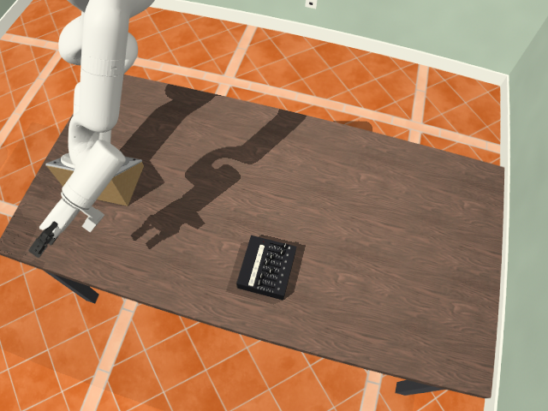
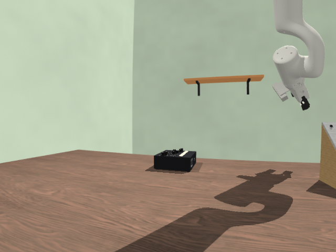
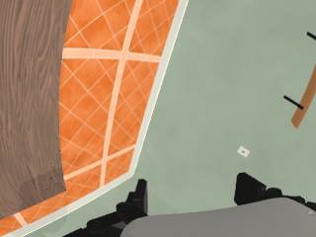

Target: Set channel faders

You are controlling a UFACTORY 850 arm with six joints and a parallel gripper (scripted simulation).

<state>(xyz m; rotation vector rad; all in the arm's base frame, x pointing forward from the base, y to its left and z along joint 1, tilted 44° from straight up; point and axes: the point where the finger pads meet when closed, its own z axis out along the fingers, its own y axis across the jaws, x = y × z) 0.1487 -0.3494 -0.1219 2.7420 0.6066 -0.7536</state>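
A dark wood-grain table [image 1: 354,186] is set on an orange tiled floor [image 1: 168,354], with pale green walls [image 2: 67,81] closing the room at a corner. Black legs are seen under the table edge from the top view. Long arm shadows are cast across the boards.

The desk [image 1: 269,266], a small black box, is placed flat toward the near-middle of the table. From above, a white tape strip [image 1: 256,264] is seen along one side, with a row of short fader tracks beside it; the writing is too small to be read. From the exterior view only its side walls, a few knob caps and the white tape strip on top are made out.

The white arm [image 1: 95,101], smooth and rounded, is mounted on a tan wedge-shaped base [image 1: 128,187] at the table's far left end. The gripper [image 1: 43,240] is held high over the table's corner, well apart from the desk, fingers spread wide with nothing between them.

An orange wall shelf [image 2: 223,79] on two black brackets is shown by the exterior view, and edge-on by the wrist view. In the wrist view the black fingers are seen apart above a grey housing, against floor and wall.
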